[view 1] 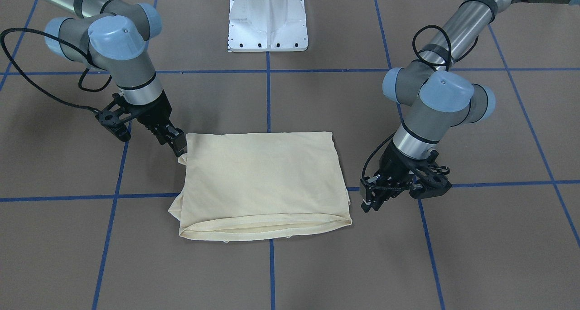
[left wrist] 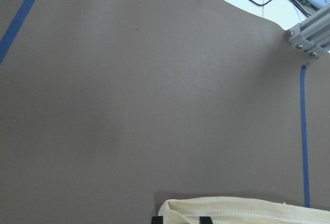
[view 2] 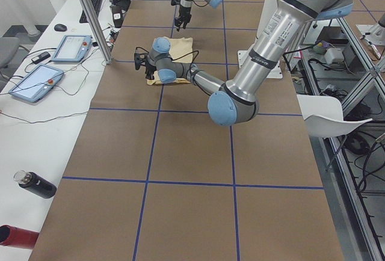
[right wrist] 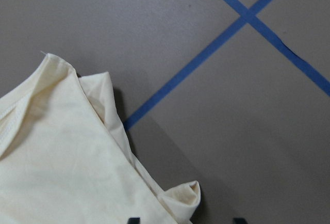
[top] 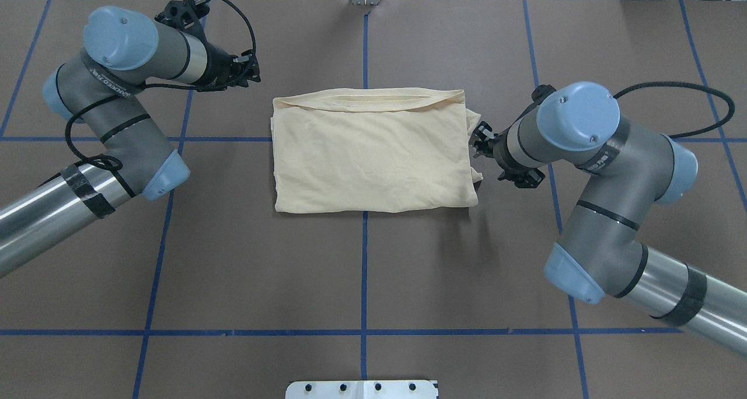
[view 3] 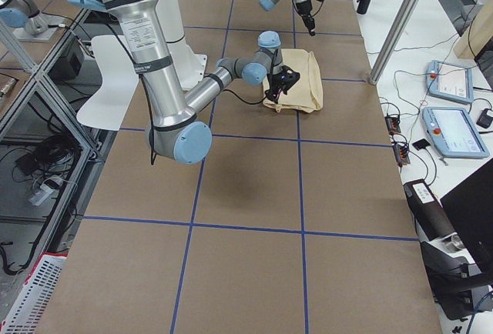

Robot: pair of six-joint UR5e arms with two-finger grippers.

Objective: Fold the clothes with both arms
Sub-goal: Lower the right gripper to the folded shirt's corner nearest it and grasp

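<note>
Folded shirt (view 1: 263,178) lay at frame centre on the table (view 1: 476,255).
My right tool (view 1: 177,146), wide and empty, stood at its upper-left corner. My left tool (view 1: 372,200), narrow and empty, waited lower right. Pinching one layer only could undo the fold.

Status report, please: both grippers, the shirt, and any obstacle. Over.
Left gripper open, clear of the shirt. Right gripper open, at its side edge. Shirt folded into a rectangle, flat. White pedestal base stands apart.

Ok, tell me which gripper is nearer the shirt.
Right. The right gripper is at the side edge of the shirt; the left gripper hangs apart from its far corner.
</note>
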